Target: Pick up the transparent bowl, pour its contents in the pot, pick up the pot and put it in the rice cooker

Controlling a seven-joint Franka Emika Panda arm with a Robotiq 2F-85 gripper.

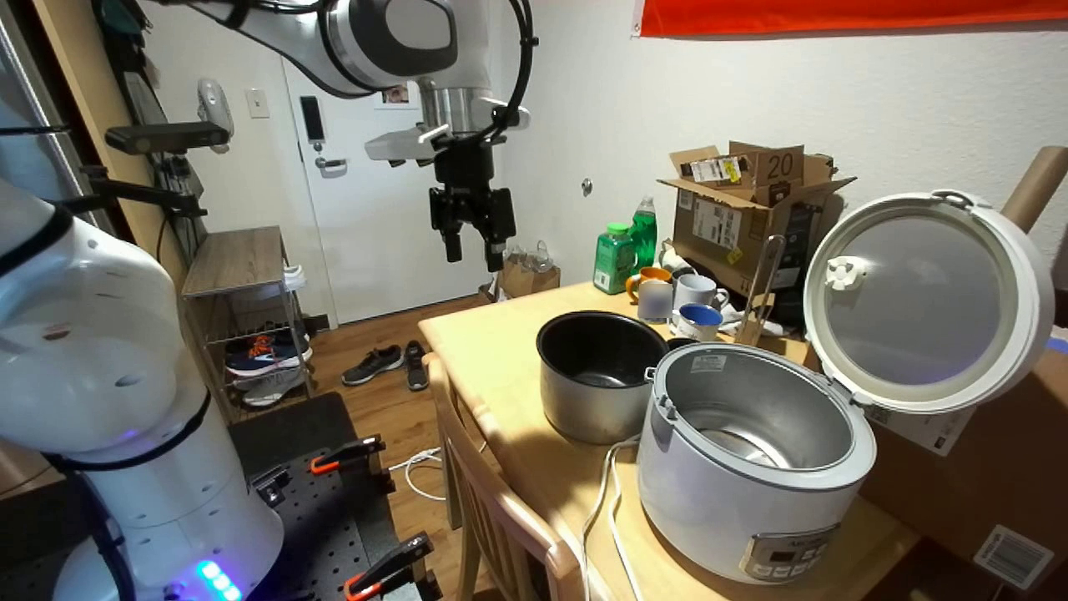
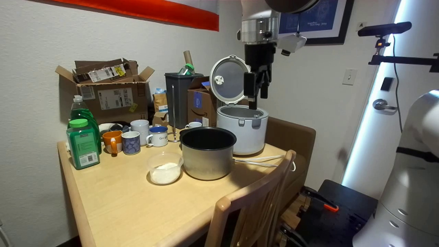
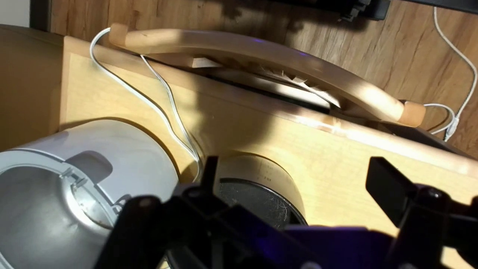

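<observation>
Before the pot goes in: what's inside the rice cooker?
In the rice cooker: a label on the inner wall, shiny metal at the bottom. The near wall hides part of that bottom.

"What's by the wall [image 2: 31, 85]?"

"An open cardboard box [image 2: 109, 115], and in front of it on the counter [image 2: 120, 206], an orange mug [image 2: 109, 141] beside a purple patterned mug [image 2: 131, 144]."

"Anything green?"

"A green-capped jar [image 1: 615, 260], with a taller green bottle [image 1: 644, 229] just beside it."

"And the chair [image 2: 257, 183]?"

"Wooden, along the counter's edge. Dark shoes [image 1: 373, 366] lie on the floor [image 1: 384, 417]."
</observation>
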